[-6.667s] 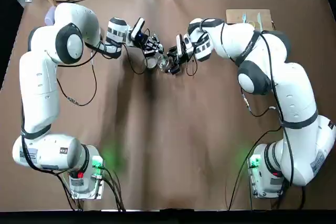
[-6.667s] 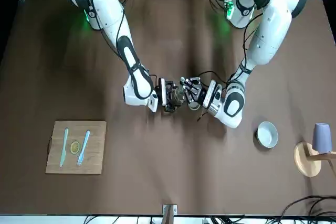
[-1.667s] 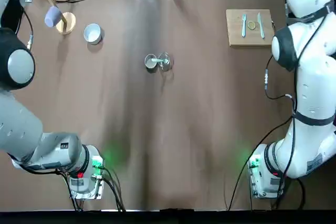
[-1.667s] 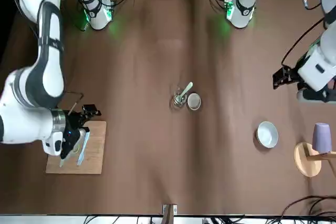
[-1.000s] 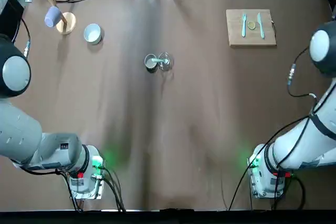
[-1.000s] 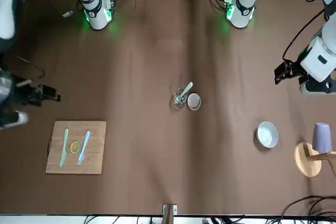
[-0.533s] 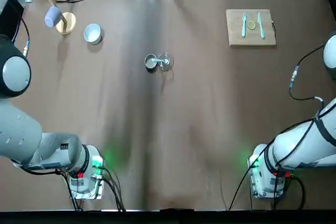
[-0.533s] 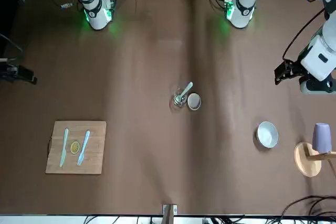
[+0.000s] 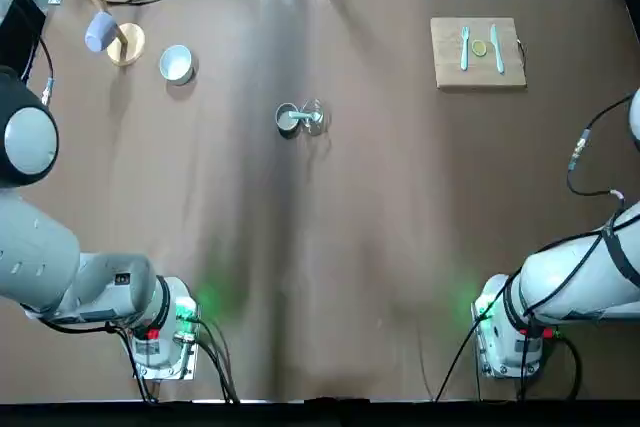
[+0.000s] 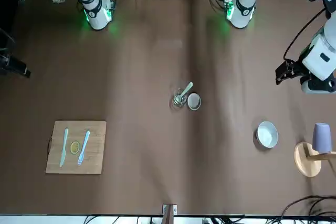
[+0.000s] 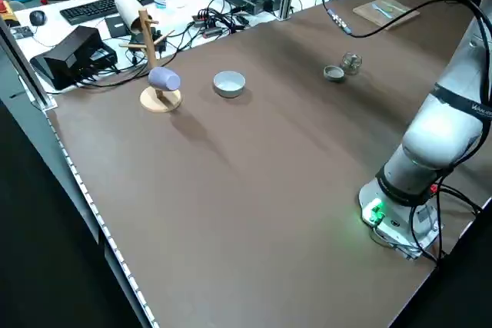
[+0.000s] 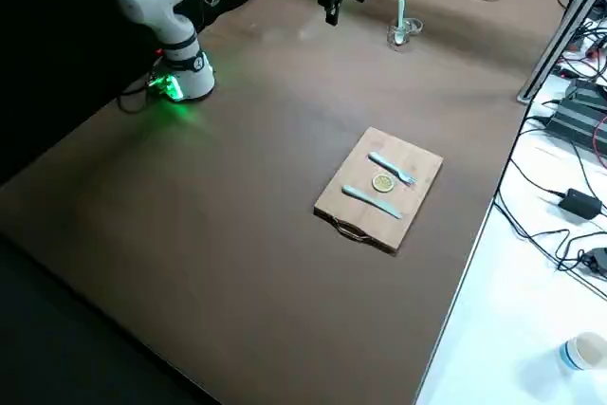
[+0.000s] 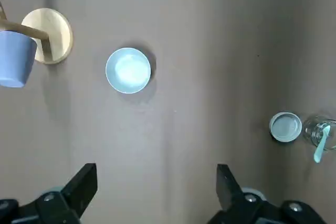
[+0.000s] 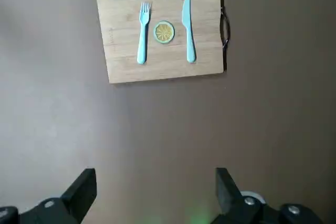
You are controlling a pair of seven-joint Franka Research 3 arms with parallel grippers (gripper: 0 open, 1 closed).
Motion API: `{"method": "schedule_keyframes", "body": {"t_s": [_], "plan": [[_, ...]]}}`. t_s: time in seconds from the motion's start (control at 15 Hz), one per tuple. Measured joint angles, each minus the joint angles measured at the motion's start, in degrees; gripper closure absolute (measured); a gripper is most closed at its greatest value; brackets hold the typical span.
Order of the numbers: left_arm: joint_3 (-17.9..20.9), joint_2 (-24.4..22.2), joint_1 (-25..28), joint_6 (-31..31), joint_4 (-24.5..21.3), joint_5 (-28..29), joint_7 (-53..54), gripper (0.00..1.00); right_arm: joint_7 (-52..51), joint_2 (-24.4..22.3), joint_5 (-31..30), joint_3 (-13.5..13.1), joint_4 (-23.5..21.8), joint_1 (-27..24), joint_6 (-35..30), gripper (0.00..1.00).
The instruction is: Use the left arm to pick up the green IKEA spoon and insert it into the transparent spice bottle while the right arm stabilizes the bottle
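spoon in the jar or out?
In. The green spoon stands tilted inside the upright clear jar, handle sticking out above the rim, next to the grey tin. Neither hand is near it.

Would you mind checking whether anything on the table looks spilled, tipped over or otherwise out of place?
Nothing stands out. The green spoon stands tilted inside the upright transparent spice bottle, with the grey tin beside it. The fork, knife and lemon slice lie neatly on the cutting board. No spills show.

The green IKEA spoon [image 13: 320,145] stands in the transparent spice bottle [image 13: 318,132].
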Motion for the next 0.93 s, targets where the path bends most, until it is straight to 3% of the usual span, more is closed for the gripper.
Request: {"method": "schedule_keyframes", "body": {"t_s": [0.27,0.93], "plan": [[0.1,0.0,0.0,0.0,0.0,0.0,0.0,0.0,-1.1,-1.3,-0.4,0.0,-2.1,0.0,0.3,0.0],[0.2,0.0,0.0,0.0,0.0,0.0,0.0,0.0,-1.0,-1.5,-0.6,0.0,-2.2,0.0,-1.5,0.0]]}}
